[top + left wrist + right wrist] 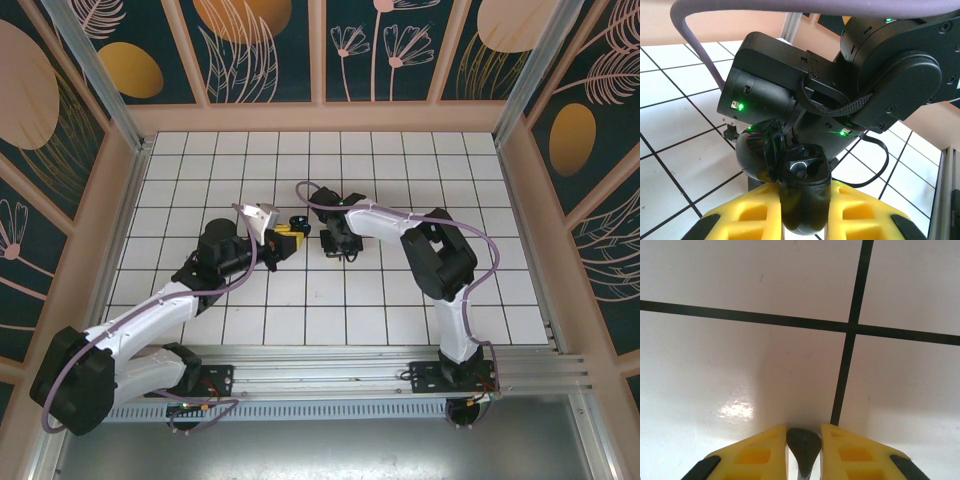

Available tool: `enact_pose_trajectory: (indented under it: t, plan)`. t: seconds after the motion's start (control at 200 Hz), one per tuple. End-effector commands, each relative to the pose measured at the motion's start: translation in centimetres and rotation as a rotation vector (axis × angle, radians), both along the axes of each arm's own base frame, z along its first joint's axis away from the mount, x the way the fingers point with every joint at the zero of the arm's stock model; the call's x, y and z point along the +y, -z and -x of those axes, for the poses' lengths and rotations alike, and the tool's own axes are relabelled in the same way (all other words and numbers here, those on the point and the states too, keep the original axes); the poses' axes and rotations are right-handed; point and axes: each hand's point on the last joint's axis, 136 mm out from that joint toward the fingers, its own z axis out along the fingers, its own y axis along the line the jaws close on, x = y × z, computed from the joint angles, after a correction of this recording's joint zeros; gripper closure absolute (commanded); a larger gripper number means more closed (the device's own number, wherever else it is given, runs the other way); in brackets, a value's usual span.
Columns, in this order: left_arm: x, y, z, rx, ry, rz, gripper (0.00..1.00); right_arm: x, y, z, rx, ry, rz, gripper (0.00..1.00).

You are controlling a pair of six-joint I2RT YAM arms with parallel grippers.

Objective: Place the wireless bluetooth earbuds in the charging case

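My left gripper (805, 202) is shut on a round black charging case (805, 175), clamped between its yellow fingers (752, 212). The case's lid (757, 152) hangs open to the left. The wells inside are dark and glossy, and I cannot tell whether a bud sits in them. From above, the left gripper (290, 238) and the case (299, 222) are at mid-table. My right gripper (803, 430) is shut on one glossy black earbud (803, 446), just above a white tile. In the top view the right gripper (337, 246) points down, close to the right of the case. The other buds are out of view.
The right arm's black wrist housing (840, 75) looms directly behind the case, with its cable (875, 165) looping over the tiles. A black grout cross (850, 327) lies ahead of the right gripper. Wooden walls (330, 118) fence the white tiled floor (400, 320).
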Motion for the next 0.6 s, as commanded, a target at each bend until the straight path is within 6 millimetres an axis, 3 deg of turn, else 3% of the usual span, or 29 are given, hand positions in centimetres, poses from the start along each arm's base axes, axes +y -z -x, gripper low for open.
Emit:
enact_pose_trajectory:
  t: [0.0,0.17,0.37,0.596]
  plan:
    - [-0.5,-0.3,0.1,-0.005,0.025,0.025,0.95,0.0,0.4,-0.5,-0.001,0.005,0.009,0.82]
    - [-0.6,-0.7,0.1,-0.027,0.033,0.024,0.95,0.2,-1.2,-1.2,-0.044,0.017,-0.029,0.84]
    - [-1.2,-2.1,0.1,-0.086,0.071,0.030,0.96,-0.6,-4.8,-2.7,-0.144,0.044,-0.107,0.86]
    - [-2.1,-3.8,-0.2,-0.151,0.116,0.028,0.97,-2.3,-11.8,-4.6,-0.345,0.075,-0.230,0.89]
